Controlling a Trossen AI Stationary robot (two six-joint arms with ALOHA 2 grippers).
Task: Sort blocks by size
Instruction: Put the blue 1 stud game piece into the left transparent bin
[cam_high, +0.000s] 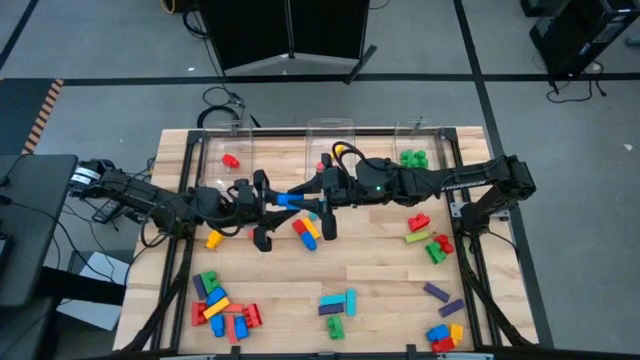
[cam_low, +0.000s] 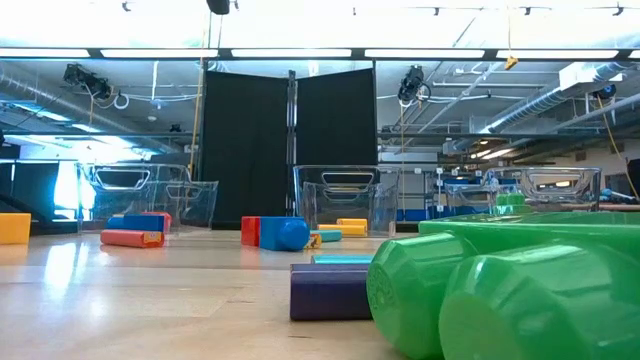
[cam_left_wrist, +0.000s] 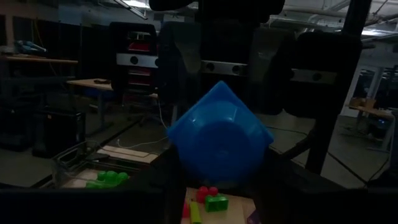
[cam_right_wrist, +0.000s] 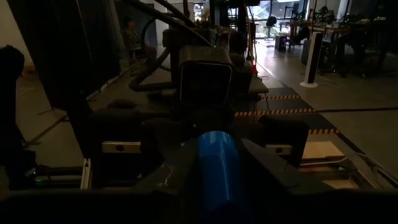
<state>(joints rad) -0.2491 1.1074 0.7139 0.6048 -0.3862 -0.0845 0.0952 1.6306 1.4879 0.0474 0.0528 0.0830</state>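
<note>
Two grippers met over the table's middle in the high view, the left gripper (cam_high: 268, 203) and right gripper (cam_high: 318, 200) each at one end of a long blue block (cam_high: 291, 201), apparently a mid-air handover toward the bins (cam_high: 330, 130). In the left wrist view the block's end (cam_left_wrist: 219, 134) sat pinched between that arm's fingers; in the right wrist view the right fingers (cam_right_wrist: 267, 163) flanked the block (cam_right_wrist: 219, 168) closely, contact uncertain.

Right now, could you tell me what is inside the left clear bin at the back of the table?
One red block lies inside the left bin. The left arm covers its near left corner, so anything there is hidden.
</note>
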